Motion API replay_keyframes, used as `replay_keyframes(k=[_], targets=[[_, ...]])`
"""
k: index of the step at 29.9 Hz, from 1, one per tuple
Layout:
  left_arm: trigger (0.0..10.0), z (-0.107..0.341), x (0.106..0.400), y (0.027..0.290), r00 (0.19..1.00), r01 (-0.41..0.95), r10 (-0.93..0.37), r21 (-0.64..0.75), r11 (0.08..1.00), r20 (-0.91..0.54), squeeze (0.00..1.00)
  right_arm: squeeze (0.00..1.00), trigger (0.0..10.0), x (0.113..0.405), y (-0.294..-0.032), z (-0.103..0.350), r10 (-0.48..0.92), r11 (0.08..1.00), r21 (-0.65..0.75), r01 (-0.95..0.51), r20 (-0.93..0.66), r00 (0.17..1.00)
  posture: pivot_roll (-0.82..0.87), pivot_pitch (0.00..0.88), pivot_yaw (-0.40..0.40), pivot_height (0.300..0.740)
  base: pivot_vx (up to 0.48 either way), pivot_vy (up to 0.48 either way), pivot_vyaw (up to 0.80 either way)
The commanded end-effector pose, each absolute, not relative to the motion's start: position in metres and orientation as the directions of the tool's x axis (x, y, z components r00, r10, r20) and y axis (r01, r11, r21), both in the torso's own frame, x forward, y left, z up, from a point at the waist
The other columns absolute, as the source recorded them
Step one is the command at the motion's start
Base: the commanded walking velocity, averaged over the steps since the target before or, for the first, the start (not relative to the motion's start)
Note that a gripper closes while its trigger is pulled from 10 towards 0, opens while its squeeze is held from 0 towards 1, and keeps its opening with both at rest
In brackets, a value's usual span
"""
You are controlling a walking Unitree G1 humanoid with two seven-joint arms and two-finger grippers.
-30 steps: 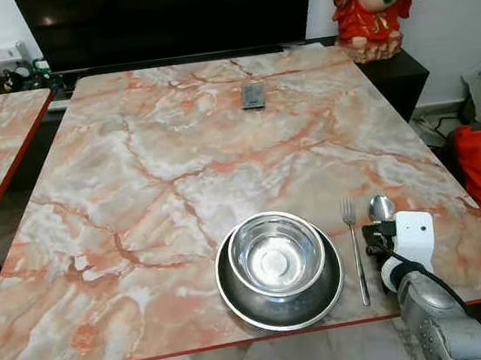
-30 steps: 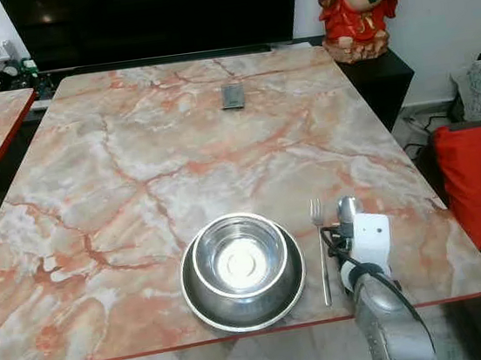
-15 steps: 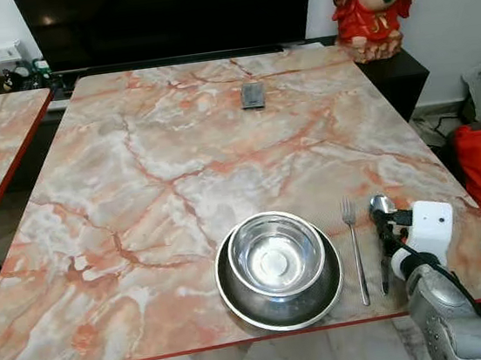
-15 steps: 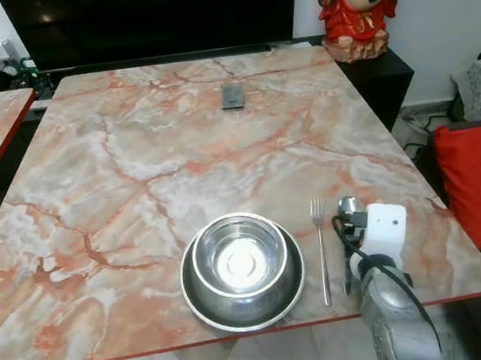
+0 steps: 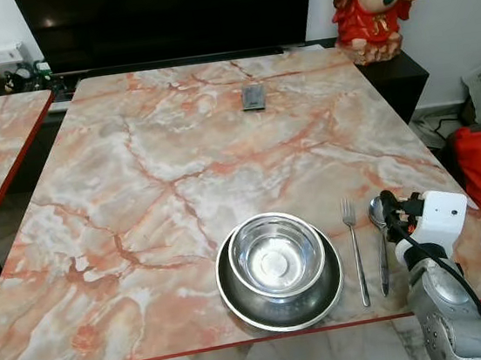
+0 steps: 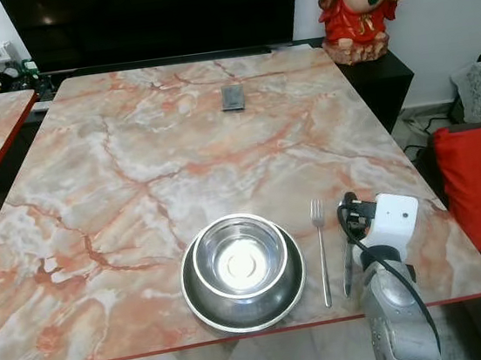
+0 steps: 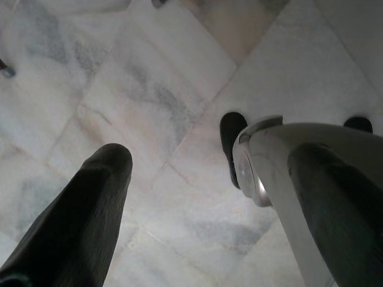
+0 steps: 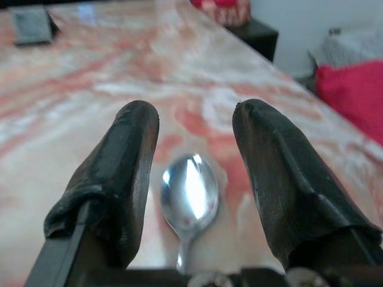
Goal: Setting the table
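Bowl [image 5: 276, 255] nested on plate [image 5: 283, 302], lower centre of table [image 5: 135, 175]. Fork [image 5: 354, 249] just right of plate, spoon [image 5: 381, 242] beside fork. Right gripper [image 8: 194, 161] over spoon bowl, jaws apart, gripping nothing. Left gripper [image 7: 203, 173] idle above floor, jaws open. Setting looks near complete.

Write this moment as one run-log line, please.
right gripper: open above spoon | spoon: on table beside fork | left gripper: idle
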State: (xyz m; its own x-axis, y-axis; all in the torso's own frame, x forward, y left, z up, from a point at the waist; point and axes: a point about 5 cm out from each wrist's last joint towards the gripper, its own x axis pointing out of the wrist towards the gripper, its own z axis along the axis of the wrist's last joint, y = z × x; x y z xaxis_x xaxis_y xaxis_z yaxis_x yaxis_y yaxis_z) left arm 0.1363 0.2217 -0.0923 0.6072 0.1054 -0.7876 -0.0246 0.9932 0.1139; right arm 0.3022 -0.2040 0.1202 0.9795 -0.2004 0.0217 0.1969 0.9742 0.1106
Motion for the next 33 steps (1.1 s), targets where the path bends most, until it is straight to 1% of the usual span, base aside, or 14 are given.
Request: replay_keyframes(k=[1,6,10,14,19,23,24,27,29,33], targets=[[10.0,-0.094,0.130,0.225,0.586,-0.018,0.109,0.121,0.992,-0.803,0.00,0.00,10.0,0.301,-0.204,0.128,-0.185,0.980,0.089,0.178,0.069,0.980,-0.04,0.014,-0.018,0.740,0.000,0.000,0.00],[10.0,-0.094,0.132,0.223,0.587,-0.016,0.107,0.120,0.993,-0.803,0.00,0.00,10.0,0.302,-0.204,0.132,-0.174,0.983,0.078,0.166,0.100,0.980,-0.04,0.004,-0.022,0.740,0.000,0.000,0.00],[10.0,-0.093,0.137,0.219,0.595,-0.022,0.104,0.113,0.993,-0.797,0.00,0.00,10.0,0.305,-0.204,0.136,-0.179,0.982,0.075,0.171,0.120,0.976,-0.03,0.015,-0.030,0.740,0.000,0.000,0.80],[10.0,-0.093,0.140,0.216,0.598,-0.032,0.106,0.109,0.994,-0.794,0.00,0.00,10.0,0.305,-0.199,0.137,-0.161,0.985,0.085,0.150,0.144,0.976,-0.03,0.023,-0.029,0.740,0.000,0.000,0.75],[10.0,-0.094,0.138,0.217,0.593,-0.044,0.112,0.106,0.993,-0.797,0.00,0.00,10.0,0.304,-0.201,0.137,-0.182,0.979,0.114,0.166,0.151,0.972,-0.03,0.034,-0.023,0.740,0.000,0.000,0.00],[10.0,-0.096,0.128,0.220,0.585,-0.048,0.116,0.109,0.993,-0.803,0.00,0.00,10.0,0.304,-0.202,0.139,-0.191,0.978,0.121,0.172,0.164,0.968,-0.02,0.046,-0.020,0.740,0.000,0.409,0.00],[10.0,-0.097,0.120,0.222,0.578,-0.049,0.120,0.112,0.993,-0.807,0.00,0.00,10.0,0.305,-0.201,0.141,-0.194,0.977,0.125,0.174,0.174,0.965,-0.02,0.050,-0.020,0.740,0.000,0.480,0.00],[10.0,-0.100,0.110,0.222,0.567,-0.052,0.123,0.113,0.992,-0.814,0.00,0.00,10.0,0.305,-0.201,0.143,-0.192,0.978,0.124,0.171,0.187,0.963,-0.02,0.053,-0.021,0.740,0.000,0.480,0.00],[10.0,-0.104,0.095,0.220,0.546,-0.054,0.125,0.114,0.992,-0.828,0.00,0.00,10.0,0.305,-0.201,0.145,-0.189,0.978,0.121,0.167,0.202,0.961,-0.02,0.058,-0.024,0.740,0.000,0.480,0.00],[10.0,-0.106,0.082,0.220,0.525,-0.055,0.126,0.114,0.992,-0.842,0.00,0.00,10.0,0.305,-0.203,0.148,-0.199,0.977,0.125,0.175,0.216,0.956,-0.01,0.063,-0.024,0.740,0.000,0.480,0.00]])
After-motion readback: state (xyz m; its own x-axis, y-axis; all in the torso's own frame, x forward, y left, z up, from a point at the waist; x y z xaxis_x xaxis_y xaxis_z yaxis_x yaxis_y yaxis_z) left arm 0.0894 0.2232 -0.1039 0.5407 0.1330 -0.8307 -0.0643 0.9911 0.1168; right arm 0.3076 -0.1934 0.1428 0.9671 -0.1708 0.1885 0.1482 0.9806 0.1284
